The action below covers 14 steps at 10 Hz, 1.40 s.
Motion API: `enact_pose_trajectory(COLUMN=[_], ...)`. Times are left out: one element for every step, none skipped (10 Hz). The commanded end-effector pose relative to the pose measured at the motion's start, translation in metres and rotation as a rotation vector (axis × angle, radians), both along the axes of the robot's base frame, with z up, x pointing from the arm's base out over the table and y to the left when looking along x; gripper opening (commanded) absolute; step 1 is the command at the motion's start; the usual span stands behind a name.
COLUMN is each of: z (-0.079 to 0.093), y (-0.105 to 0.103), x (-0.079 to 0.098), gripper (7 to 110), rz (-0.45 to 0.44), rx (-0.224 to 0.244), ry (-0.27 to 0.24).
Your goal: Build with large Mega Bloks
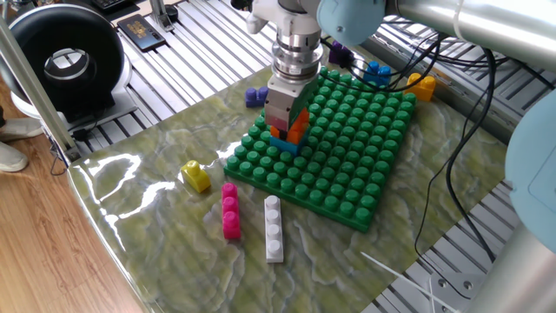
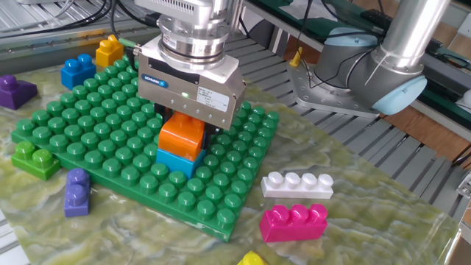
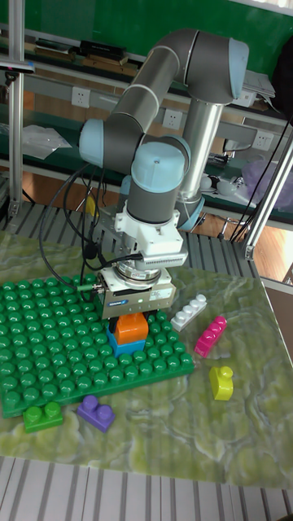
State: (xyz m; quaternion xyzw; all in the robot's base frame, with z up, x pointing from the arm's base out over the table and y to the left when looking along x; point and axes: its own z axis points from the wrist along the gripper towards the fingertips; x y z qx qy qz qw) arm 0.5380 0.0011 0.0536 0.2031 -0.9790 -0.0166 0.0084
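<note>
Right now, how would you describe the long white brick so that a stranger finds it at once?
Start at the big green studded baseplate. Off the edge nearest the orange plastic brick lie two loose long bricks side by side on the marbled mat. The long white plastic brick, low with four studs, lies closer to the plate than the taller pink plastic brick.

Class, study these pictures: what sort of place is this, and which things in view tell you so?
Most likely a robotics lab or workshop, not a playroom. An industrial robot arm works at a table of slotted aluminium rails, loose cables trail beside it, and shelving with equipment stands behind.
</note>
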Motion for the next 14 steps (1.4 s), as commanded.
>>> enact_pose_trajectory(z=[0.000,0.000,0.001,0.002,0.004,0.005,0.006,0.006,0.006,0.007,0.008,0.014,0.022,0.033], y=[0.000,0.001,0.005,0.008,0.006,0.005,0.006,0.006,0.007,0.007,0.007,0.006,0.006,0.008], x=[0.001,0.001,-0.005,-0.010,-0.011,-0.012,-0.014,-0.014,-0.014,-0.014,-0.015,-0.016,-0.017,-0.020], gripper=[7,7,7,7,44,44,66,66,88,88,88,88,88,88], rz=[-0.006,-0.003,0.001,0.012,0.023,0.030,0.035,0.039,0.044,0.044,0.043,0.042,0.042,0.020], rx=[0.003,0.005,0.017,0.031,0.030,0.035,0.037,0.034,0.038,0.038,0.036,0.029,0.021,0.018], ry=[0.002,0.004,0.028,0.051,0.057,0.062,0.070,0.071,0.071,0.074,0.076,0.080,0.085,0.095])
